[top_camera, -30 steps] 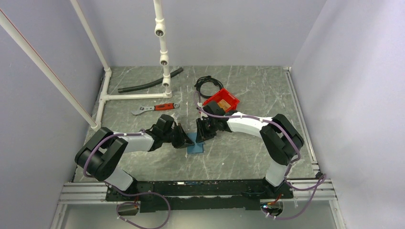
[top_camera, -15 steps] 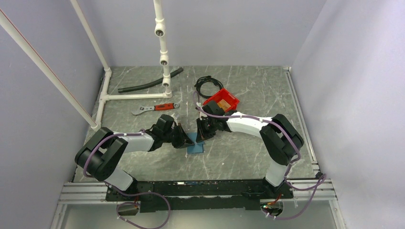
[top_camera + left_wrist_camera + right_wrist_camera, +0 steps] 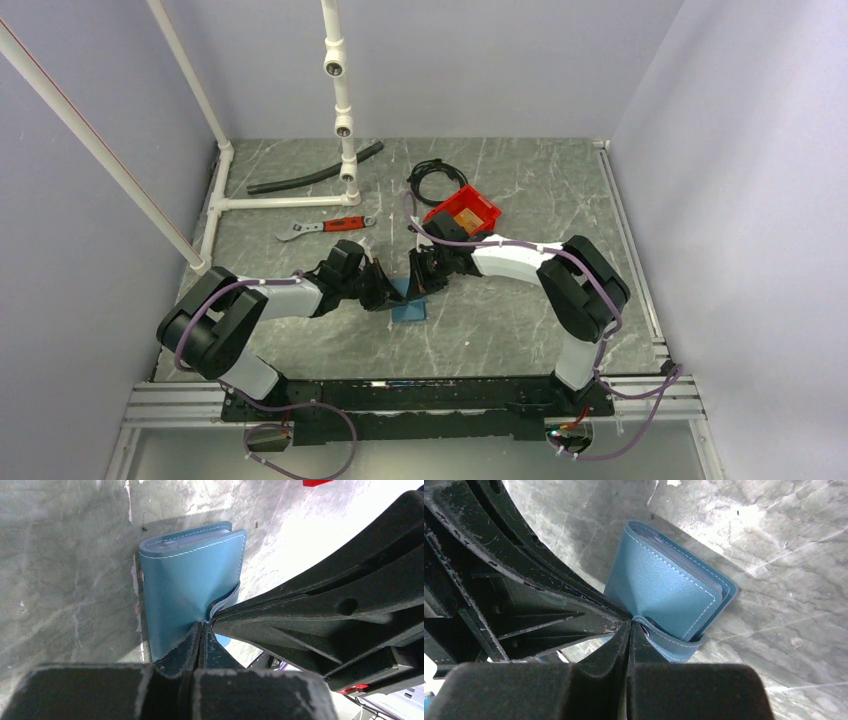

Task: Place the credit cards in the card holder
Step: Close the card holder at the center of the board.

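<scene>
Where both arms meet at worktop (image 3: 520, 180) centre, one blue card holder (image 3: 410, 308) is seen, lying on marble surface. Its cover edge is pinched by left tool (image 3: 386, 295), jaws closed. Its strap (image 3: 664, 639) is nipped by right tool (image 3: 419, 288), also closed. Thin grey layers (image 3: 200, 532) are seen in open edge; whether cards, cannot be told. Also counted: one red bin (image 3: 463, 212), one wrench (image 3: 325, 227), one black hose (image 3: 313, 172), one cable coil (image 3: 430, 180). Writing cannot be made out.
</scene>
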### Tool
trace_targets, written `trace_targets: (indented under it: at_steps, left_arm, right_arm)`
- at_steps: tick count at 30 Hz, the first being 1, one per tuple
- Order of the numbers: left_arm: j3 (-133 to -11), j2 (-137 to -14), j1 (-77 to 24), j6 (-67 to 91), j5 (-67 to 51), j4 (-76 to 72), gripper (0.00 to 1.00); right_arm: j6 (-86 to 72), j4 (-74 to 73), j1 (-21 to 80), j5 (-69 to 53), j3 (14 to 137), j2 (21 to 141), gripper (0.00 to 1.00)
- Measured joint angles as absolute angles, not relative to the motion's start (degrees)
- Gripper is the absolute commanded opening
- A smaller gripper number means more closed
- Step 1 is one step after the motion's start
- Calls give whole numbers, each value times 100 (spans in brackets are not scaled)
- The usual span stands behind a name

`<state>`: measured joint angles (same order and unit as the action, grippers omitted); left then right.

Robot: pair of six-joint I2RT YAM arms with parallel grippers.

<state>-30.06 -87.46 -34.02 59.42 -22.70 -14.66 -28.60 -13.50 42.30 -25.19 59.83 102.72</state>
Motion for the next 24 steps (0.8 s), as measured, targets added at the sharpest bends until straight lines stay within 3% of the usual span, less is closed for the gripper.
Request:
trace_targets:
  at_steps: [7,17,24]
  left_arm:
    - [-3004,-8709,-3400,5940,-2257,-1385,1]
    - [-2926,-8541,-3422,5940,-2224,-1234,0]
    - [-2923,-8436,-3424,5911,-2215,-1031,1]
  right_arm:
    - [-3046,-930,4121,-2740,5760,10322,0]
    - [-3819,1000,3551,-4368,5107,10932,0]
    - [-4224,1824,3402,-4788,4783,11137,0]
